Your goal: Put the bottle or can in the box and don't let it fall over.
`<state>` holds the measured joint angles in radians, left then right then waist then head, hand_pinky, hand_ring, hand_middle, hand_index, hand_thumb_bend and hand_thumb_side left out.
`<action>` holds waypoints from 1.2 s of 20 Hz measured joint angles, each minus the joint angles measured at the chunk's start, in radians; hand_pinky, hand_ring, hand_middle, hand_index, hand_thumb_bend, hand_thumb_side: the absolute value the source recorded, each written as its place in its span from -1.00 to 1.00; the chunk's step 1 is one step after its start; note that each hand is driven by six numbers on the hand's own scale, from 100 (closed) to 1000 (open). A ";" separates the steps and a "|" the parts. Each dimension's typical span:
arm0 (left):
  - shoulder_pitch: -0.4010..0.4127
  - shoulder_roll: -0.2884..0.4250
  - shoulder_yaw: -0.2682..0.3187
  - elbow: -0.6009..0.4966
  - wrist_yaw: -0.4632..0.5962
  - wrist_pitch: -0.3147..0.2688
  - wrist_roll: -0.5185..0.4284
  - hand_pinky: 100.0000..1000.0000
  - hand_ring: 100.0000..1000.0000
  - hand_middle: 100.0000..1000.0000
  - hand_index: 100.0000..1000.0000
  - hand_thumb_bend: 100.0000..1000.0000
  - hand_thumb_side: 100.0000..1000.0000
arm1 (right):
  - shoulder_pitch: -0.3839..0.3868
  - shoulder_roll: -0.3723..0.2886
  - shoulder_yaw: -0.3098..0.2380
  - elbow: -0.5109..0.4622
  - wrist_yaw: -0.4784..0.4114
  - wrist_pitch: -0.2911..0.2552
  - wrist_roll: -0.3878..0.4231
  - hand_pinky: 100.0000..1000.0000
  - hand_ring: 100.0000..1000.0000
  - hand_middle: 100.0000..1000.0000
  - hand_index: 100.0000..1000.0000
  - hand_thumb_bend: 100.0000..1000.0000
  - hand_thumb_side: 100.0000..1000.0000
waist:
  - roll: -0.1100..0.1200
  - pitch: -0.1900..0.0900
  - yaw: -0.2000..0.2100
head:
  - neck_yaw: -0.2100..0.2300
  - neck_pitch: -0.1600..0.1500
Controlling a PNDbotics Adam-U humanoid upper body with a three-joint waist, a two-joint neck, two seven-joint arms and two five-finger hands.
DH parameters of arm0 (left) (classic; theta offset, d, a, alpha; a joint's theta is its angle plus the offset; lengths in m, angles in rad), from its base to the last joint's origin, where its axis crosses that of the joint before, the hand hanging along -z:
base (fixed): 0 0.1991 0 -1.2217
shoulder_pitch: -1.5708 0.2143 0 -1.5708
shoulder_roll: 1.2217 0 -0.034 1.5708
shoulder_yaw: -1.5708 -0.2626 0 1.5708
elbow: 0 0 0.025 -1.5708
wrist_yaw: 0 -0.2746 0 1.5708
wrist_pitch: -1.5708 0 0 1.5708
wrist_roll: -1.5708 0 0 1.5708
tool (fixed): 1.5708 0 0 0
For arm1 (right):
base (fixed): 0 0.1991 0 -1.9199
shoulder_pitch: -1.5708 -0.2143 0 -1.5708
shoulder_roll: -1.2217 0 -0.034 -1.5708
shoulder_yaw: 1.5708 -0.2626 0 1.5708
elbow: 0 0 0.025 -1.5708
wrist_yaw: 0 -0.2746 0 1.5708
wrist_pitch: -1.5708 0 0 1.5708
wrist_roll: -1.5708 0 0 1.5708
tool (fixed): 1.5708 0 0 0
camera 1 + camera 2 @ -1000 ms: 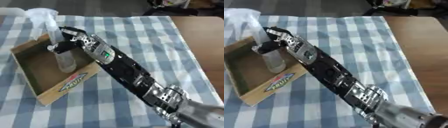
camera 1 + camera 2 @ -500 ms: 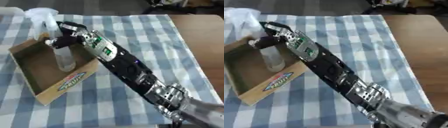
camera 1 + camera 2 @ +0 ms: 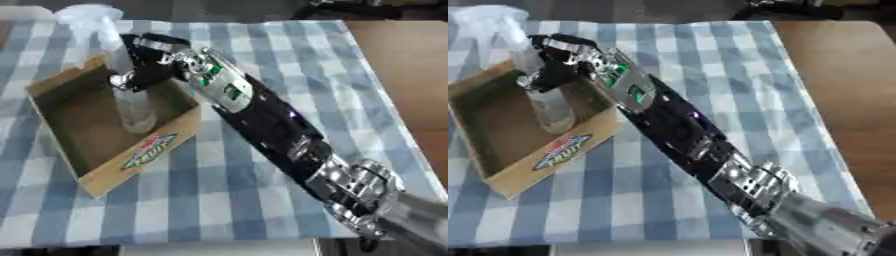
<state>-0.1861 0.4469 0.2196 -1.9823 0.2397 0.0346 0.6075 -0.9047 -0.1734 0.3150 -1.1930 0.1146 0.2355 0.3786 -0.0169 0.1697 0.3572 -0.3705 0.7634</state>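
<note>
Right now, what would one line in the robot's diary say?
right hand: curled round bottle | bottle: upright inside box | left hand: out of view

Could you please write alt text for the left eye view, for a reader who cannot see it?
The right robot hand grips a clear spray bottle standing upright inside an open cardboard box. The box sits on a blue and white checked tablecloth, and the black arm stretches in from the lower right.

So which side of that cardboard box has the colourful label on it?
The low front wall of the box, nearest the camera; the other walls look plain brown. The clear bottle stands inside.
</note>
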 measured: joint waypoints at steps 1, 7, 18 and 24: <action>0.001 0.000 0.000 0.000 0.000 0.000 0.000 -0.23 0.26 0.37 0.28 -1.00 0.08 | 0.000 -0.001 0.000 -0.001 0.000 0.002 0.001 1.00 1.00 1.00 1.00 -1.00 -0.69 | 0.001 -0.002 -0.001 | 0.002 0.000; 0.005 0.001 0.000 0.000 -0.002 0.002 -0.003 -0.23 0.26 0.38 0.28 -1.00 0.08 | 0.007 -0.014 0.000 -0.044 -0.032 0.018 -0.003 1.00 1.00 1.00 1.00 -1.00 -0.65 | 0.002 -0.011 -0.014 | 0.011 0.000; 0.012 0.006 0.000 0.000 -0.003 0.003 -0.006 -0.23 0.26 0.40 0.28 -1.00 0.07 | 0.020 -0.062 0.003 -0.170 -0.101 0.061 -0.003 1.00 1.00 1.00 1.00 -1.00 -0.63 | 0.009 -0.015 -0.041 | 0.026 0.000; 0.030 0.010 0.000 0.000 -0.011 0.002 -0.006 -0.23 0.26 0.40 0.27 -1.00 0.07 | 0.062 -0.120 0.013 -0.248 -0.126 0.091 0.004 1.00 1.00 1.00 1.00 -1.00 -0.68 | 0.008 -0.026 -0.073 | 0.056 0.000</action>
<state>-0.1562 0.4573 0.2194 -1.9824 0.2288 0.0369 0.6019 -0.8423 -0.2936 0.3276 -1.4412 -0.0110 0.3268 0.3828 -0.0091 0.1433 0.2839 -0.3150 0.7637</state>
